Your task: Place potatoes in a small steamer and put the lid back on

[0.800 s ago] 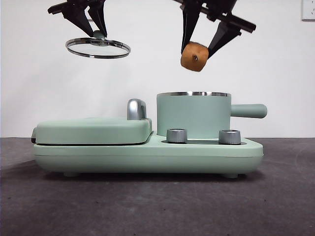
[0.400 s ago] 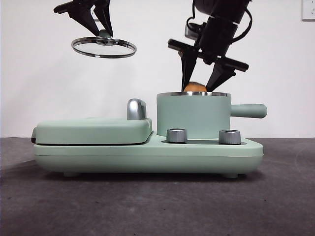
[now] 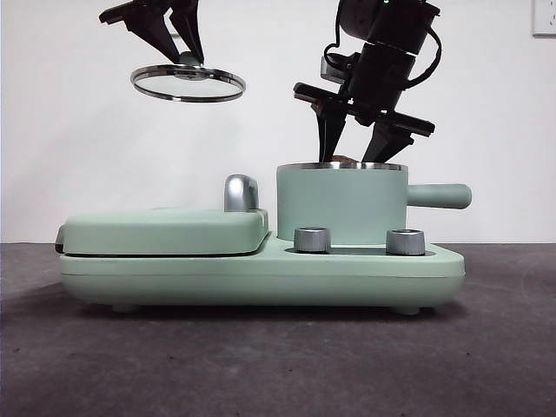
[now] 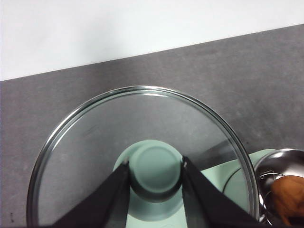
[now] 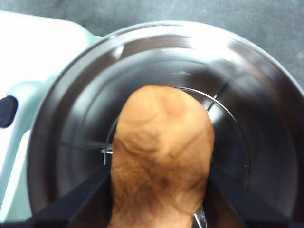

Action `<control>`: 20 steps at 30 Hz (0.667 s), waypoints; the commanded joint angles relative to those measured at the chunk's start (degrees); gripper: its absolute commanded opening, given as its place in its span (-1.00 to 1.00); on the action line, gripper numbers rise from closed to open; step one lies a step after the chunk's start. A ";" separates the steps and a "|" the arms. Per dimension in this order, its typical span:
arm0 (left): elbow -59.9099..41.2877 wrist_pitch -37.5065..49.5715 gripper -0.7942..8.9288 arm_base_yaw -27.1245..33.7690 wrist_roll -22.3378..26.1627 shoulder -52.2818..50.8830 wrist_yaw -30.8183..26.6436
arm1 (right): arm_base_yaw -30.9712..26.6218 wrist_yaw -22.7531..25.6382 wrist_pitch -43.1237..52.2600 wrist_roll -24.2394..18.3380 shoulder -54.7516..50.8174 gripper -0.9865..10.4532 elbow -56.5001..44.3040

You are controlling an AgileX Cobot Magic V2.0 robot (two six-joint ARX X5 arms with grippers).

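The mint-green steamer (image 3: 341,204) stands on the right of the appliance base. My right gripper (image 3: 349,156) reaches down to its steel rim and is shut on the orange-brown potato (image 5: 161,152), which it holds inside the steel bowl (image 5: 66,99). Only the potato's top (image 3: 347,160) shows above the rim in the front view. My left gripper (image 3: 185,57) is high at the left, shut on the mint-green knob (image 4: 154,166) of the glass lid (image 3: 188,83). It holds the lid level in the air, left of the steamer. The left wrist view shows the potato (image 4: 287,202) in the steamer.
The flat mint-green griddle cover (image 3: 165,230) with its chrome handle (image 3: 241,193) fills the left of the base (image 3: 261,276). Two steel dials (image 3: 312,240) (image 3: 405,241) sit in front of the steamer. Its stubby handle (image 3: 439,195) points right. The table is dark grey.
My right gripper has come down with the potato from above the steamer into its bowl. My left gripper has drifted slightly right with the lid.
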 commanded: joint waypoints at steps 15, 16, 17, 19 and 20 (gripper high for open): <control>2.69 1.09 -0.83 -2.25 -0.26 -0.85 0.09 | 0.50 0.44 -1.70 -2.71 1.05 -0.08 1.18; 2.69 1.07 -0.83 -2.38 -0.26 -0.85 0.09 | 0.48 0.39 -1.62 -2.71 1.03 -0.08 1.25; 2.69 1.01 -0.83 -2.54 -0.26 -0.85 0.09 | 0.39 0.15 -1.70 -2.71 0.87 -0.08 1.55; 2.69 0.72 -0.83 -2.95 -0.28 -0.85 0.09 | 0.07 -0.02 -3.02 -2.71 0.28 -0.08 2.91; 2.69 0.50 -0.83 -3.08 -0.28 -0.85 0.09 | -0.04 0.02 -4.17 -2.75 -0.20 -0.08 3.96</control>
